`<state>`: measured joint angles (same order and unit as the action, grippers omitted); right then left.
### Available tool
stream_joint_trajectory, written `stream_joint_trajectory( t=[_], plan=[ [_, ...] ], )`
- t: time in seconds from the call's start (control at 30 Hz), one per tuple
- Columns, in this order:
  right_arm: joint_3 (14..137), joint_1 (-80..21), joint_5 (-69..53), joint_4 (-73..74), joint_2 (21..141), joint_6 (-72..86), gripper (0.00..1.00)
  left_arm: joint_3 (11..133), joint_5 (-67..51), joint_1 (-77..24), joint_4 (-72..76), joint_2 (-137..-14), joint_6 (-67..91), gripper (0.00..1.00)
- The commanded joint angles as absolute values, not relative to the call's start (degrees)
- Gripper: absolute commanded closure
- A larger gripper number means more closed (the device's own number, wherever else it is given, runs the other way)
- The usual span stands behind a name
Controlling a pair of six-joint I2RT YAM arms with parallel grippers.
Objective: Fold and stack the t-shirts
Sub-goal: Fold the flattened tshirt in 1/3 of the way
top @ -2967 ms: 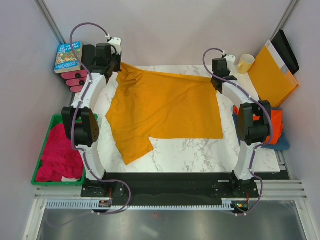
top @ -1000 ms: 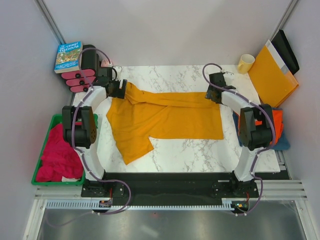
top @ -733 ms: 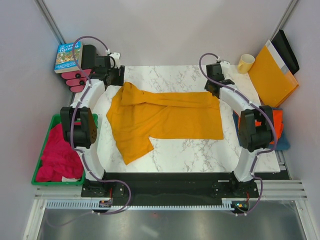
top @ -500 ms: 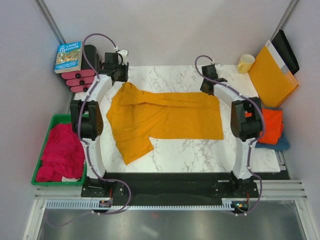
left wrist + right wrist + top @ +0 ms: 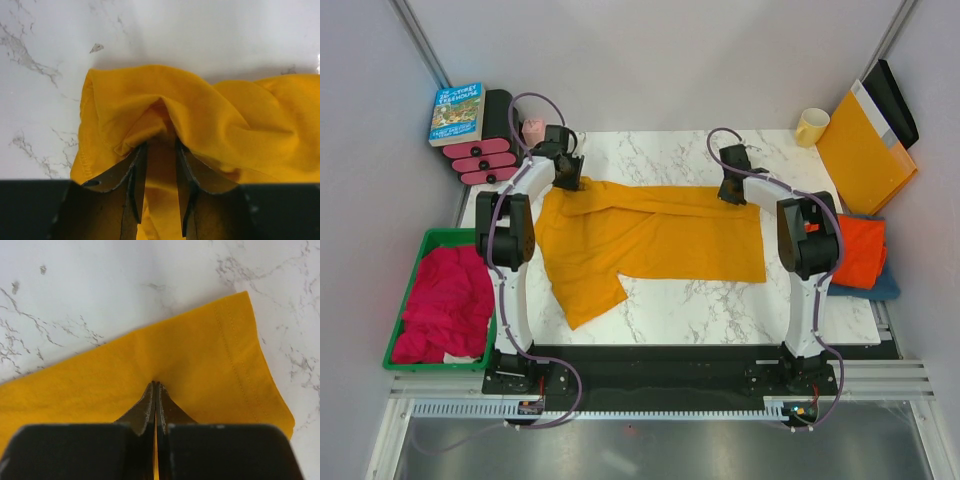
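Shirt in hand: the mustard-yellow t-shirt (image 5: 650,235) lies across the middle of the bench (image 5: 700,300), its far edge folded over towards me and one sleeve trailing at the near left.
Left fingers (image 5: 125,172): narrow, with a bunched ridge of cloth lying loose under them at the shirt's far left corner.
Right fingers (image 5: 142,412): pressed together on a thin layer by the stitched hem at the far right corner.
Handling: light, limp, no stiffness, I judge; it will drape and crease, and a thin pinch may slip.
Where to hold: corners and hems, both ends together, cloth taut between.
Other shirts: the orange-red t-shirt (image 5: 860,250) sits on the blue t-shirt (image 5: 882,290) at the bench's right edge.
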<state>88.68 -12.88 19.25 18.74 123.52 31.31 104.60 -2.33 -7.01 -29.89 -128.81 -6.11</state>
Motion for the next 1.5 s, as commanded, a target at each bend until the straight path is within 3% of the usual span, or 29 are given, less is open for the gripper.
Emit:
stream_joint_trajectory(
  t=[0.0,0.17,0.27,0.37,0.43,0.47,0.57,0.63,0.73,0.77,0.83,0.87,0.97,1.1,1.47],
  plan=[
    [82.36,-12.74,22.14,23.82,121.47,32.25,1.00,103.19,4.04,-7.12,-31.99,-128.94,-8.70,0.63],
    [79.98,-12.74,21.98,23.56,120.58,32.78,1.00,96.78,2.20,-7.12,-29.45,-125.69,-9.05,0.55],
    [83.40,-12.74,20.66,23.29,120.94,32.26,1.00,95.71,0.26,-7.12,-26.55,-122.00,-7.65,0.38],
    [87.97,-13.01,19.08,21.71,120.24,30.42,0.98,97.73,-2.90,-7.12,-26.02,-118.48,-5.90,0.29],
    [92.69,-13.62,17.50,21.53,119.71,29.45,0.89,99.39,-3.86,-7.12,-25.75,-115.68,-5.36,0.26],
    [94.38,-13.88,17.23,21.53,119.18,27.96,0.78,99.67,-4.04,-7.12,-25.66,-114.62,-5.01,0.24],
    [99.57,-16.16,14.52,22.50,118.13,25.41,0.59,99.76,-4.92,-7.12,-25.49,-111.28,-4.75,0.23],
    [100.90,-18.80,12.84,23.38,117.25,24.61,0.55,98.19,-6.41,-7.12,-25.58,-109.61,-4.92,0.26],
    [100.28,-23.28,8.97,24.25,116.72,23.47,0.58,94.94,-8.78,-7.12,-25.75,-108.90,-6.06,0.42],
    [99.94,-24.68,8.79,24.61,116.54,23.12,0.67,94.14,-9.40,-7.12,-25.84,-108.90,-6.33,0.56],
    [98.09,-28.64,8.88,24.96,115.93,22.85,0.78,91.77,-10.54,-7.12,-25.75,-108.90,-6.50,0.69],
    [97.39,-31.26,9.40,25.05,115.67,22.68,0.80,91.15,-10.72,-7.12,-25.84,-109.42,-6.59,0.82],
    [95.63,-36.80,10.28,24.79,115.66,22.94,0.90,89.83,-11.07,-7.12,-25.66,-111.08,-7.56,0.98],
    [97.90,-43.84,14.40,24.96,117.42,22.33,0.95,91.83,-9.94,-7.12,-25.58,-114.86,-8.70,0.98],
    [113.19,-52.91,13.80,28.21,129.98,25.92,0.91,95.62,-8.35,-6.86,-26.10,-122.34,-9.93,0.98]
  ],
)
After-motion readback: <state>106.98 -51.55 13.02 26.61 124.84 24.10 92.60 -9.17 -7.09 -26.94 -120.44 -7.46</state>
